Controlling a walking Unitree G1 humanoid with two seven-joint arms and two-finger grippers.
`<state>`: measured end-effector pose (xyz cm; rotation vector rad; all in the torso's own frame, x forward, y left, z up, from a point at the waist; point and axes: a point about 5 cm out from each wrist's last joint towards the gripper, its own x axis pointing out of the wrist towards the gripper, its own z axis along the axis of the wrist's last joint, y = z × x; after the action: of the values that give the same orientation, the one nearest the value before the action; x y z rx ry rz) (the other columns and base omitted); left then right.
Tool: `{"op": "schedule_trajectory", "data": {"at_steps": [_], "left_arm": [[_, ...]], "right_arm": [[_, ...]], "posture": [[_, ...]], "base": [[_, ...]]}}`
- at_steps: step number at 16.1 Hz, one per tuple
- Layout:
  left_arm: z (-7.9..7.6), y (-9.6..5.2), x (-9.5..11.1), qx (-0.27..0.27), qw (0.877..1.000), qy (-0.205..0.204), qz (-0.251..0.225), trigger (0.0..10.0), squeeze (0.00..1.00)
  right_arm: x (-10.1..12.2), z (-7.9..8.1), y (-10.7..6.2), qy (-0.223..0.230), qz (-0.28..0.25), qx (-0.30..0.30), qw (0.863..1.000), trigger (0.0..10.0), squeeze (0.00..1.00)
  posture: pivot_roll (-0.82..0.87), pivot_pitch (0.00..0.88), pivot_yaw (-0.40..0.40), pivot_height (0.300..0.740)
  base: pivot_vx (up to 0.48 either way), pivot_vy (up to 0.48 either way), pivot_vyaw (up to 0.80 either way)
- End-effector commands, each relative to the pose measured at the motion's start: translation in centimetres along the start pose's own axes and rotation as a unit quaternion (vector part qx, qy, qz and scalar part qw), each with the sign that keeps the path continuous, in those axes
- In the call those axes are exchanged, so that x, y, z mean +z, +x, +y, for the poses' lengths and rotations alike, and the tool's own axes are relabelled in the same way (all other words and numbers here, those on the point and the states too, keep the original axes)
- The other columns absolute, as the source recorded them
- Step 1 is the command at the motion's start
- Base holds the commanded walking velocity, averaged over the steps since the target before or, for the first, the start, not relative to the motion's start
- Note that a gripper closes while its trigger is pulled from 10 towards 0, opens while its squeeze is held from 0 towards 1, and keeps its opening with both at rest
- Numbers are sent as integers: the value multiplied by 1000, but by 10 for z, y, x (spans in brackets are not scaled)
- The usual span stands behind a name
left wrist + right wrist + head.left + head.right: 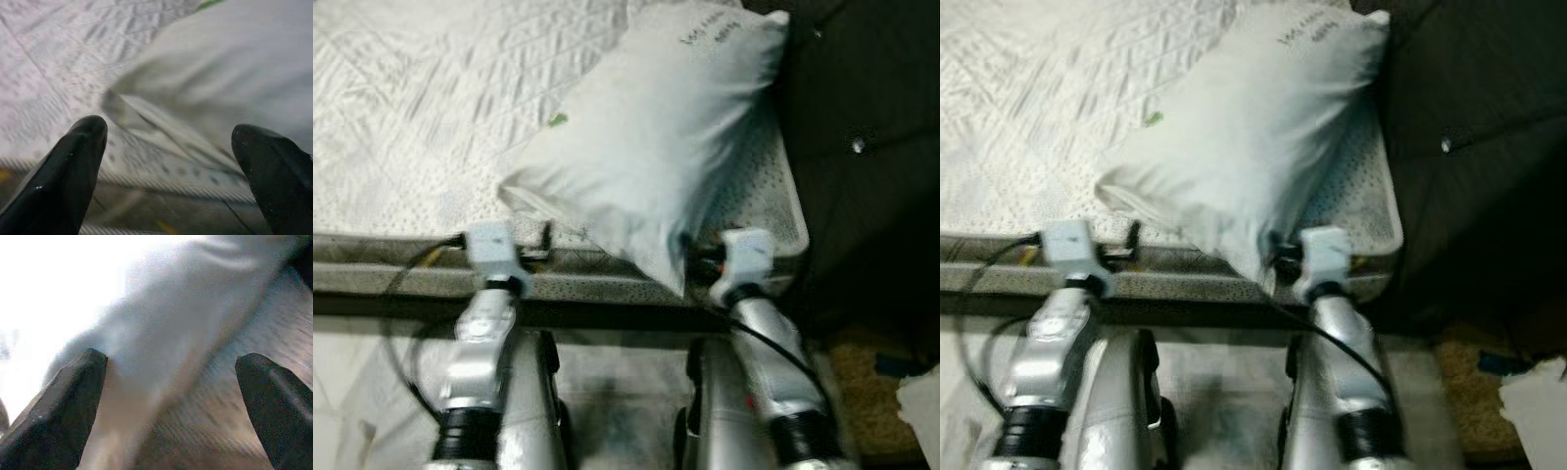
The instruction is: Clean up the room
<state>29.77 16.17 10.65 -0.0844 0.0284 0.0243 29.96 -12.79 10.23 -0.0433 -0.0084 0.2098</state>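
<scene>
Now: white pillow [651, 147] lies askew on quilted mattress [411, 117], near corner overhanging bed edge. Left tool [166, 161] spread wide, hovering at pillow's lower corner; right tool [171, 401] spread too, pillow between fingers — likely bracketing for two-handed lift.

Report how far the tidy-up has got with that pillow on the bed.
Done: the white pillow already lies on the mattress, at its corner beside the dark headboard, one end hanging past the edge.
In hand: the left gripper and right gripper sit at the mattress edge, fingers open, holding nothing.
Left: squaring the tilted pillow, and the pale item on the floor.
</scene>
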Motion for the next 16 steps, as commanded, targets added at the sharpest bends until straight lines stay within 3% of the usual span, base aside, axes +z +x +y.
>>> {"op": "schedule_trajectory", "data": {"at_steps": [1, 10, 13, 15, 16], "left_arm": [[-11, 0, 0, -17, 1000, -10, 0, 10000, 0], [-16, 3, 0, -25, 1000, -18, 4, 10000, 0], [-15, 4, 0, -26, 1000, -17, 6, 10000, 0], [-13, 3, -1, -28, 999, -14, 10, 10000, 0], [-12, 4, -2, -28, 999, -13, 12, 10000, 0]], "right_arm": [[-9, -12, -7, -3, 18, -15, 1000, 10000, 0], [-8, -33, -4, -21, 33, -6, 999, 10000, 0], [-4, -50, -8, -50, 50, 28, 997, 10000, 0], [6, -69, -14, -9, 73, 52, 996, 10000, 0], [12, -68, -19, 26, 86, 92, 992, 10000, 0]], "posture": [[-57, 205, 30, 530], [-66, 194, 35, 530], [-66, 192, 38, 530], [-70, 186, 48, 530], [-72, 182, 51, 530]], "base": [[0, 0, 0], [0, 0, 0], [0, 0, 0], [0, 0, 0], [0, 0, 0]]}}
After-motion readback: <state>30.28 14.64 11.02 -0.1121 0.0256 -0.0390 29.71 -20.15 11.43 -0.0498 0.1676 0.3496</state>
